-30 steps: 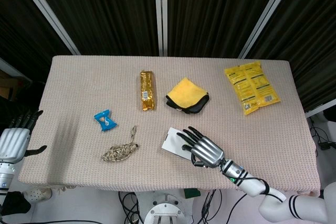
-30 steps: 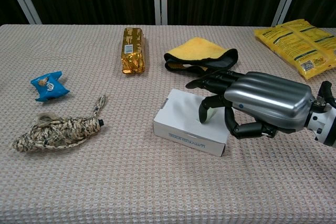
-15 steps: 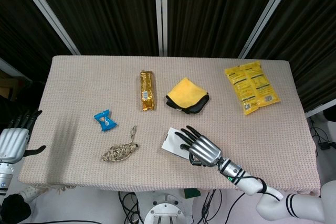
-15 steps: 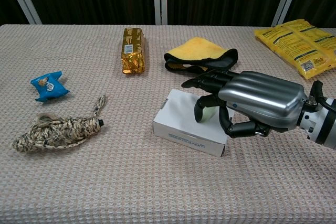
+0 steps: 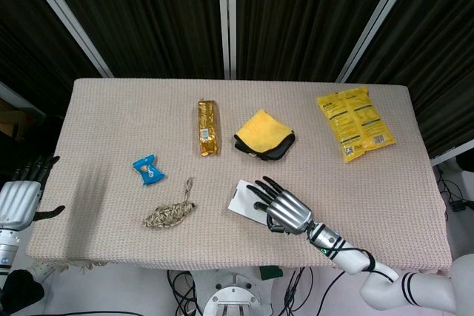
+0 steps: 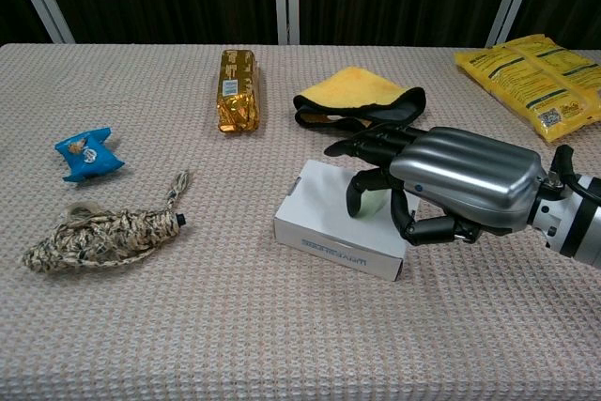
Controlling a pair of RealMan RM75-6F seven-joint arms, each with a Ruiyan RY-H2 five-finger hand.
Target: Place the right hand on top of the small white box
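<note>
The small white box (image 5: 243, 197) (image 6: 329, 217) lies flat on the woven tablecloth near the table's front edge. My right hand (image 5: 284, 207) (image 6: 449, 184) hovers palm down over the box's right half, fingers spread and pointing left. Its dark fingertips (image 6: 355, 202) bend down toward the box top; I cannot tell whether they touch it. It holds nothing. My left hand (image 5: 18, 199) hangs off the table's left side, fingers apart and empty, seen only in the head view.
A yellow and black cloth (image 6: 359, 98) lies just behind the box. A gold wrapped bar (image 6: 235, 89), a blue packet (image 6: 87, 153) and a coil of rope (image 6: 100, 231) lie to the left. A yellow snack bag (image 6: 535, 76) sits at the far right.
My right hand has crept a little further left over the box and its fingers are curled as before. The left hand has barely moved.
</note>
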